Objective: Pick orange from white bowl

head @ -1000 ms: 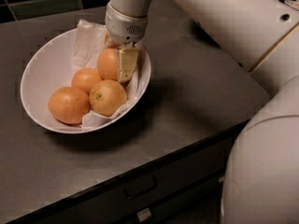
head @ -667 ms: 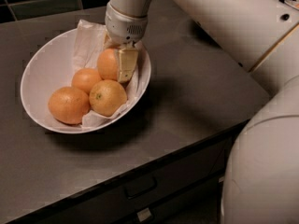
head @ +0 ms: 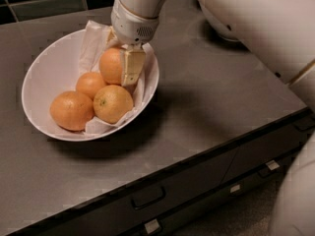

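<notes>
The white bowl (head: 44, 73) sits on the left of the dark counter, lined with crinkled white paper (head: 93, 38). The orange (head: 109, 65) is at the back right of the bowl, sitting higher than the other fruit. My gripper (head: 120, 63) comes down from above and is shut on this orange. One pale finger (head: 132, 67) presses on the orange's right side, and the other is mostly hidden behind its upper left.
Three more oranges lie in the bowl: a small deep-orange one (head: 90, 84), one with a stem dot (head: 113, 103), and one at the front left (head: 72, 110). My white arm (head: 256, 23) spans the upper right. The counter edge and drawers (head: 147, 198) run along the front.
My arm has shifted a little. My gripper has closed on the orange at the back right of the bowl, and the other oranges have not moved.
</notes>
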Controlling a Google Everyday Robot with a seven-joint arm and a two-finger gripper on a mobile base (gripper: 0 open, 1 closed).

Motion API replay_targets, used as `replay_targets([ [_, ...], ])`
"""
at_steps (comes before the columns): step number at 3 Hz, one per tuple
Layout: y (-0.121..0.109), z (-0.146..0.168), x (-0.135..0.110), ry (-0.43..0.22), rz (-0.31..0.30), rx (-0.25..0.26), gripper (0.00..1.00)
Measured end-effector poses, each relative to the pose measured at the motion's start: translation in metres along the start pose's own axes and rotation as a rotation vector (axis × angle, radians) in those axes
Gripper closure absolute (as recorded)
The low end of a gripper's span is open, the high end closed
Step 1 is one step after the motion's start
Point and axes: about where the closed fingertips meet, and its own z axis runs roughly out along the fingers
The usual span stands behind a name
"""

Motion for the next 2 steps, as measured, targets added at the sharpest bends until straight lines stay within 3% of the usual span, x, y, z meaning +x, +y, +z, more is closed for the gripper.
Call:
replay_targets([
  [1, 0.0030, -0.0257, -0.0168, 0.006, -0.040, 0.112, 1.00],
  [2, 0.0017, -0.0292, -0.0193, 0.006, -0.042, 0.127, 1.00],
])
